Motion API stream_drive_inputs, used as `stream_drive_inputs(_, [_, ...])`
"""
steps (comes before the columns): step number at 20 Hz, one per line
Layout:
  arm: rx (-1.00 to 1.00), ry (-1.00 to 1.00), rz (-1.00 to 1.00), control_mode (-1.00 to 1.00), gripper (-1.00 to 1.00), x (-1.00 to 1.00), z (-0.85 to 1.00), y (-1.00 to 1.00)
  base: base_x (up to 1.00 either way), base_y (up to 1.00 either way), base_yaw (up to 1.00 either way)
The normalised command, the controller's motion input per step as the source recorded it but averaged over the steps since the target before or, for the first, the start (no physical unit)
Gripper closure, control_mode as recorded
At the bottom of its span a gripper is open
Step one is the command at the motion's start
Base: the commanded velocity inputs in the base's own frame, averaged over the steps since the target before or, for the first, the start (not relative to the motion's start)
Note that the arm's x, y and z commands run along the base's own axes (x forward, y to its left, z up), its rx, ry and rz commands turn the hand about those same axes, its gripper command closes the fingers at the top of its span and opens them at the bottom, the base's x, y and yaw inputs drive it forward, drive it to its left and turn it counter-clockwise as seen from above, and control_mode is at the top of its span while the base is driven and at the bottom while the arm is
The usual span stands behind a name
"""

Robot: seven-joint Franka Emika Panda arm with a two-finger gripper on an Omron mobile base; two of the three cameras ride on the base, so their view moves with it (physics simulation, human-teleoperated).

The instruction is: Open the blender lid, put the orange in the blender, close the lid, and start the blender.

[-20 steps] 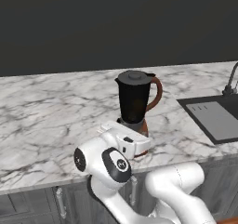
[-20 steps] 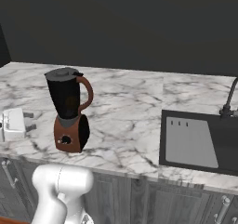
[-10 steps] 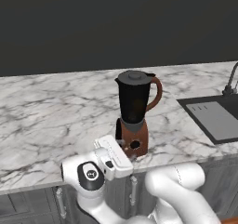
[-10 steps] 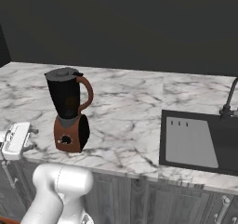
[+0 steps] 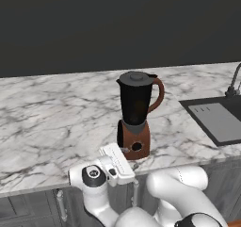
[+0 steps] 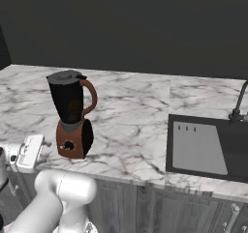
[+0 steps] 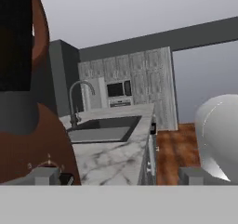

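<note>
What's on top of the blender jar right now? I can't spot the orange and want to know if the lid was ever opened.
The blender lid sits on the blender jar's rim, closed. The dark jar hides its inside.

A white marble bench (image 5: pixel 52 122) runs below a dark wall (image 5: pixel 117 23). A black sink (image 6: pixel 206 147) with faucet (image 6: pixel 239 104) sits in it. Grey cabinets (image 6: pixel 160 205) stand underneath.

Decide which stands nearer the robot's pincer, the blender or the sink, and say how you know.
The blender: its brown base stands right beside the pincer at the counter front edge, while the sink lies farther along the counter.
</note>
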Motion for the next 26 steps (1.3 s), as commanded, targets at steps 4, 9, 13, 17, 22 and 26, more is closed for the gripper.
stream_drive_inputs(4, [0.0,0.0,0.1,-1.0,-1.0,0.3,-0.45,-0.15,0.0,0.0,0.0])
stream_drive_inputs(9, [0.0,0.0,0.11,-1.0,-1.0,0.25,-0.35,0.0,0.0,0.0,0.0])
stream_drive_inputs(13, [0.0,0.0,0.11,-1.0,-1.0,0.26,-0.22,0.0,0.0,0.0,0.0])
stream_drive_inputs(17, [0.0,0.0,0.06,-1.0,-1.0,0.05,-0.14,-0.16,0.0,0.0,0.0])
stream_drive_inputs(22, [0.0,0.0,0.04,-1.0,-1.0,0.01,-0.2,-0.13,0.0,0.0,0.0])
stream_drive_inputs(26, [0.0,0.0,0.08,-1.0,-1.0,0.23,-0.14,0.0,0.0,0.0,0.0])
